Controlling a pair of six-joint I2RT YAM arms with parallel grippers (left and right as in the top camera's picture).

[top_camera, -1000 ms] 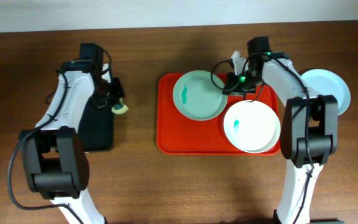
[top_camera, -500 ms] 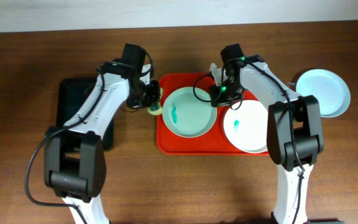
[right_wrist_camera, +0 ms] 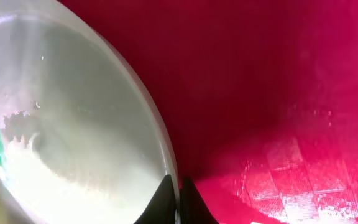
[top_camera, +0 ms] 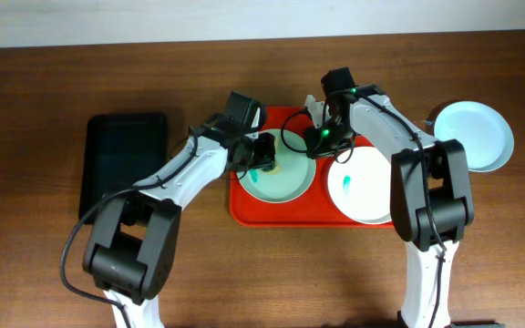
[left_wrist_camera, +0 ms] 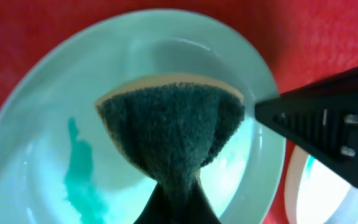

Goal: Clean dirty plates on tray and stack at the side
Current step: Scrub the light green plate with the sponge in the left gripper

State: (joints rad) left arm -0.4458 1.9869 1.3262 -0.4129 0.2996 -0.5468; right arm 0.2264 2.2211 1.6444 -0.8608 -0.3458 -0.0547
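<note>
The red tray (top_camera: 244,211) holds a pale green plate (top_camera: 285,185) with a teal smear (left_wrist_camera: 79,180) and a white plate (top_camera: 372,187) with a teal smear. A pale blue plate (top_camera: 474,132) lies on the table to the right. My left gripper (top_camera: 267,164) is shut on a sponge (left_wrist_camera: 173,134), dark scrub side up over the green plate (left_wrist_camera: 36,112). My right gripper (top_camera: 320,138) is shut on the green plate's right rim (right_wrist_camera: 166,155), one finger either side.
A black tray (top_camera: 121,164) lies on the wooden table at the left. The white plate's edge (left_wrist_camera: 303,193) shows beside the green plate. The right gripper's finger (left_wrist_camera: 328,137) reaches in from the right of the left wrist view.
My left arm has swung right from beside the black tray, carrying the sponge over the green plate. My right gripper drew the green plate left, then kept hold of its rim.
</note>
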